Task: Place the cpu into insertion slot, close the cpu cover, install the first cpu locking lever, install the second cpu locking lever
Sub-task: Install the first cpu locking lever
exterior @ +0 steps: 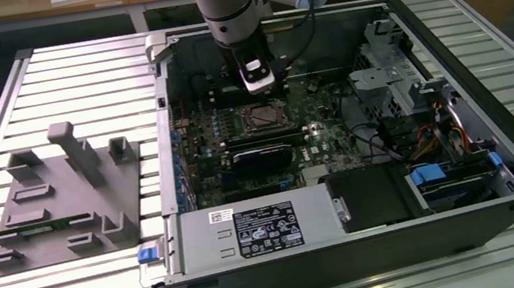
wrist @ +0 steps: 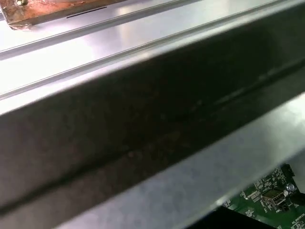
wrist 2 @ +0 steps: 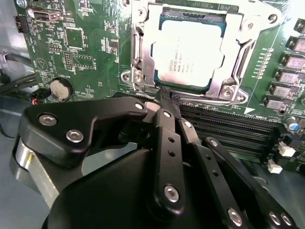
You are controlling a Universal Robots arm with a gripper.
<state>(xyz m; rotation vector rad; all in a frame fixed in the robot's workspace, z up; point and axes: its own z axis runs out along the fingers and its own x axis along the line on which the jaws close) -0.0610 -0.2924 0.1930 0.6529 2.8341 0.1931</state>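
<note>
1. Your claw [wrist 2: 164, 98] has its black fingers [wrist 2: 167, 138] drawn together with nothing between them; their tips sit at the edge of the cpu cover [wrist 2: 238, 43], beside the socket.
2. One cpu [wrist 2: 190, 52] lies seated in the insertion slot [exterior: 261, 116], with the silvery cover frame lying down around it.
3. In the exterior view the arm [exterior: 228, 4] stands over the open computer case [exterior: 500, 155], just behind the socket.
4. On the table [exterior: 76, 79], one grey fixture [exterior: 63, 201] sits well apart, at the exterior view's left.
5. One coin battery [wrist 2: 60, 88] sits on the green board [wrist 2: 90, 57].
</note>
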